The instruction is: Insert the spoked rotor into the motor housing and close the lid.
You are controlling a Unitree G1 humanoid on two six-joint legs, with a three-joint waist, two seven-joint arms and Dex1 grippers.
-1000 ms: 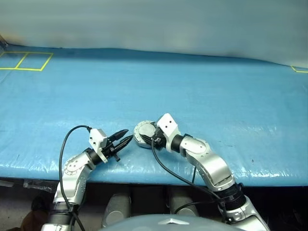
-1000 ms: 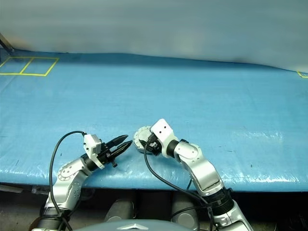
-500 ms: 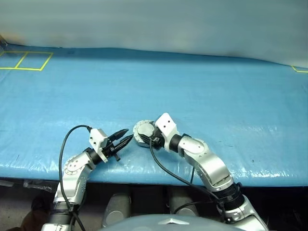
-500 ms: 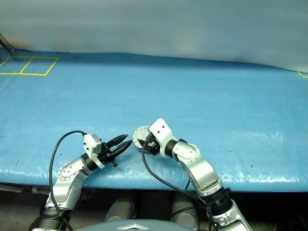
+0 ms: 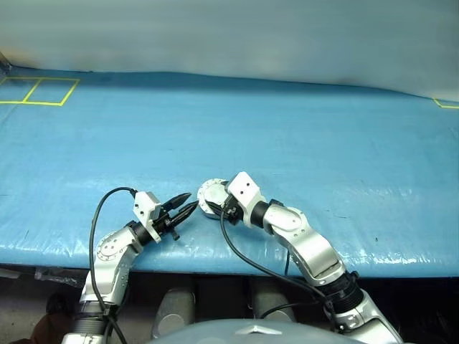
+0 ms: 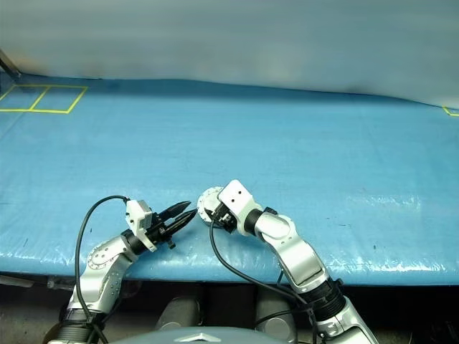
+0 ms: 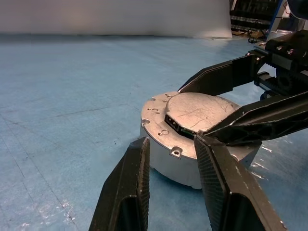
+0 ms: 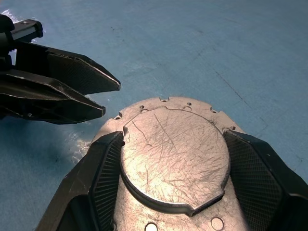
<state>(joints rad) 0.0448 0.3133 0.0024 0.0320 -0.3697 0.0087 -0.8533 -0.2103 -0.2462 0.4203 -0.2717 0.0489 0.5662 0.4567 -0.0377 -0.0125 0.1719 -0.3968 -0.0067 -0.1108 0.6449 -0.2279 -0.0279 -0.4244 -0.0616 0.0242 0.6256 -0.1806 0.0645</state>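
The housing (image 7: 192,154) sits on the blue table cover (image 5: 301,136) near its front edge, lid (image 8: 173,154) closed over it. The right gripper (image 8: 173,192) clasps the housing on both sides. The left gripper (image 7: 171,147), fingers slightly parted and empty, points at it from just beside. Yellow tape lines (image 5: 39,92) mark the far left corner.
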